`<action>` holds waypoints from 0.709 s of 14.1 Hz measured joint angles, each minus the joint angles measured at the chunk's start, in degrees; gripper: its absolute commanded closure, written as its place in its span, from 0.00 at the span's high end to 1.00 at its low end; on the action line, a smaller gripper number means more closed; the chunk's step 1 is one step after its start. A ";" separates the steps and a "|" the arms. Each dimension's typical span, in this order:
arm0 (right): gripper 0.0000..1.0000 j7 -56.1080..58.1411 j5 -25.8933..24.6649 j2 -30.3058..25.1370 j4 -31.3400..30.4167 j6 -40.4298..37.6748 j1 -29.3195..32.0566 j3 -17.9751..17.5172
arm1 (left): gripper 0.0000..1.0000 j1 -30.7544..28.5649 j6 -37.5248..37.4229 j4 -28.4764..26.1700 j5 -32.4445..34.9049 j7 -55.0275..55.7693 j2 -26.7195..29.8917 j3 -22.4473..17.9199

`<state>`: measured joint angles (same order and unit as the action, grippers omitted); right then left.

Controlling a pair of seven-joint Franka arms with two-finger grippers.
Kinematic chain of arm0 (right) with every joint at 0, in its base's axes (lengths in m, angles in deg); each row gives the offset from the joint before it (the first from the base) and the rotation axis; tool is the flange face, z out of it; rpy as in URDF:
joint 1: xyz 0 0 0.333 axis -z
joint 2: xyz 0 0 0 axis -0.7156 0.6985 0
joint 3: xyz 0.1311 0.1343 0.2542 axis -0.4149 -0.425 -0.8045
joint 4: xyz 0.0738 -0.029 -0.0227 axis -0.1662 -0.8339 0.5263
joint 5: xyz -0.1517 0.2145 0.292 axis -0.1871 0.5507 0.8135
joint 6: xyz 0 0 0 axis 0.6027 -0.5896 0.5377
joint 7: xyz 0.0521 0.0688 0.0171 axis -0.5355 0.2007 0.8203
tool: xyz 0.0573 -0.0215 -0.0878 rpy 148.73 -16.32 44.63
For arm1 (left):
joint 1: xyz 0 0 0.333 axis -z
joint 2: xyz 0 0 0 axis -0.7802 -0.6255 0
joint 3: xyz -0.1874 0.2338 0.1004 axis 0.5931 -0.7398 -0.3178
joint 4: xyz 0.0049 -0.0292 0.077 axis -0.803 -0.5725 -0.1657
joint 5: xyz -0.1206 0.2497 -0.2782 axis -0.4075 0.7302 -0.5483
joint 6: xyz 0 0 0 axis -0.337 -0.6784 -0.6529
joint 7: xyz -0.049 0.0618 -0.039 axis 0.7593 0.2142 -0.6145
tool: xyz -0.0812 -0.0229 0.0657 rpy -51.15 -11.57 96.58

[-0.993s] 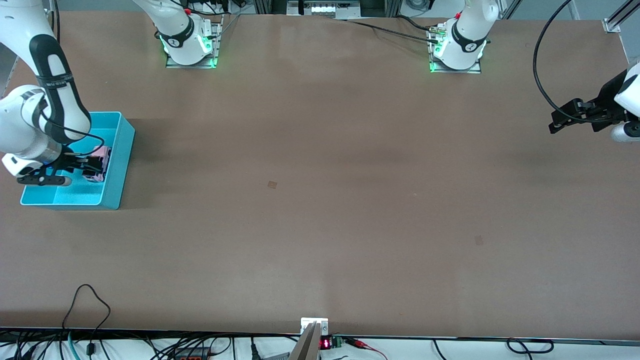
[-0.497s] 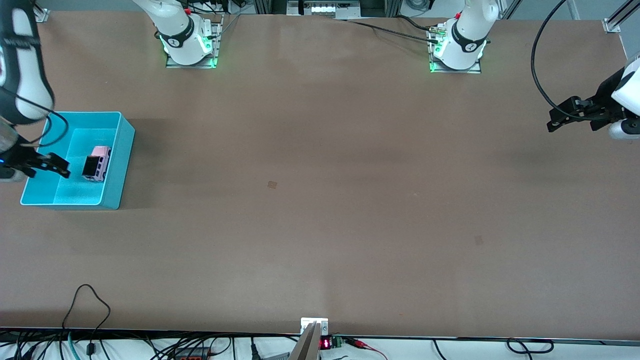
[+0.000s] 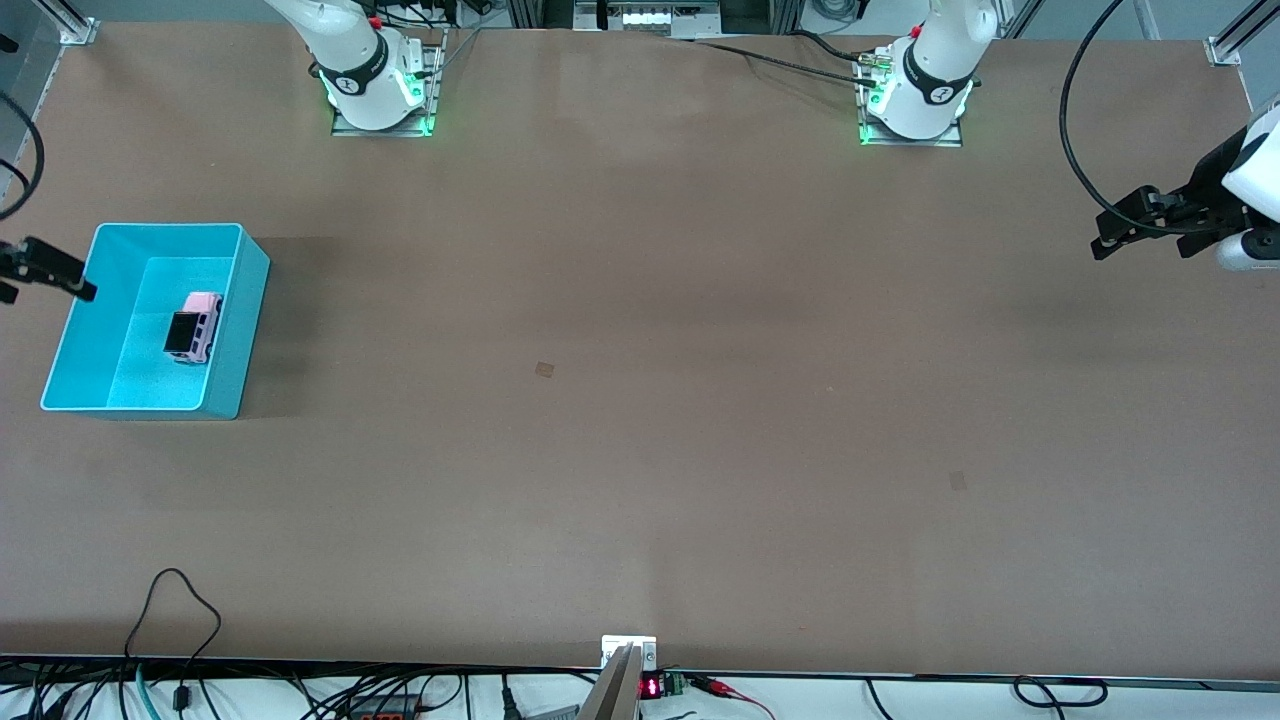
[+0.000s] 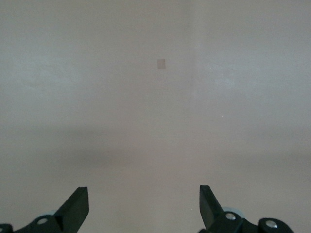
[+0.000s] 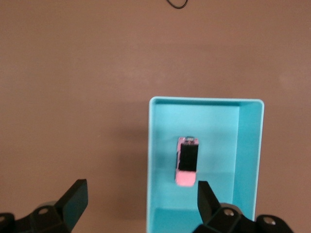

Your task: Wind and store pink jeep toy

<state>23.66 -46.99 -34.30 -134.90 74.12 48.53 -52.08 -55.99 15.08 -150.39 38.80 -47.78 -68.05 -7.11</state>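
Note:
The pink jeep toy (image 3: 193, 327) (image 5: 187, 160) lies inside the teal bin (image 3: 255, 300) (image 5: 204, 100) at the right arm's end of the table, with its black roof panel facing up. My right gripper (image 3: 45, 272) (image 5: 141, 187) hangs open and empty, high above the bin's outer edge and apart from the toy. My left gripper (image 3: 1120, 225) (image 4: 144, 191) waits open and empty above bare table at the left arm's end.
The two arm bases (image 3: 380, 85) (image 3: 915, 95) stand along the table's edge farthest from the front camera. A small dark patch (image 3: 544, 369) marks the table's middle. A cable loop (image 3: 175, 600) lies near the edge nearest that camera.
My right gripper has risen out of the bin and drawn back toward the table's end, leaving the jeep toy lying in the bin. The left gripper has drifted slightly.

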 measured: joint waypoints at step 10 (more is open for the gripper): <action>1.00 -12.82 -1.72 -0.14 8.95 -13.91 -2.41 -12.42 | 1.00 -0.02 -0.04 -0.24 -0.01 0.00 0.00 -0.10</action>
<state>10.84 -48.70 -34.44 -125.95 60.21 46.12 -64.50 -56.01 15.04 -150.64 38.79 -47.78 -68.05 -7.21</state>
